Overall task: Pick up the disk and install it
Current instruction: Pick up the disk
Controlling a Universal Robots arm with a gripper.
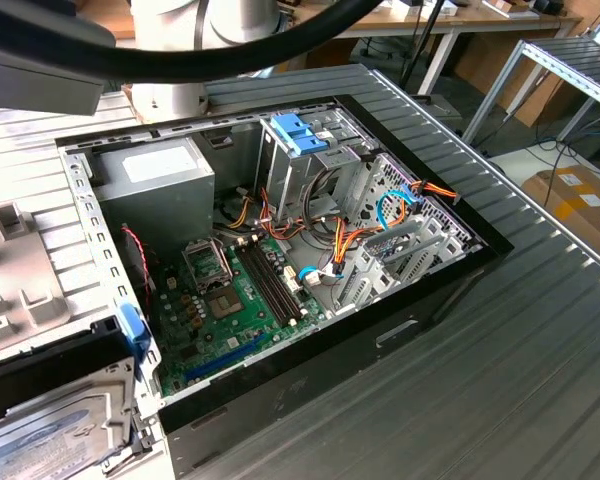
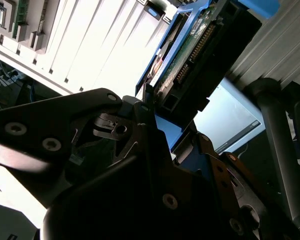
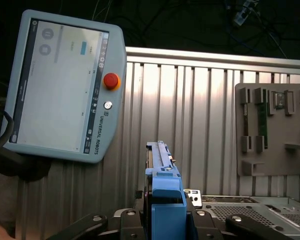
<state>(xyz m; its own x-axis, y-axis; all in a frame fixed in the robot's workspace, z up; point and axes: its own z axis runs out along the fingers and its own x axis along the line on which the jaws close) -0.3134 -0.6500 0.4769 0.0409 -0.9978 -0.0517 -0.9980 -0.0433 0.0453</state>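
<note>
The disk [image 1: 50, 435] is at the exterior view's lower left, beside the open computer case [image 1: 310, 250]. It shows a silver body, a white-and-blue label and a bright blue tab [image 1: 130, 328]. The black shape across its top is the disk's own side. In the first wrist view the disk's blue rail [image 3: 162, 197] stands edge-on between the black fingers [image 3: 110, 220], and my gripper [image 3: 165, 222] is shut on it. The second wrist view shows the disk's green circuit board and blue rail [image 2: 190, 50] reaching out beyond the gripper [image 2: 155, 112].
Inside the case are a motherboard [image 1: 230, 300], a grey power-supply box [image 1: 155, 185], a drive cage with a light-blue latch [image 1: 300, 133] and bundled cables [image 1: 350, 235]. A grey fixture plate [image 3: 272, 130] lies on the ribbed table. A teach pendant [image 3: 65, 90] lies beyond it.
</note>
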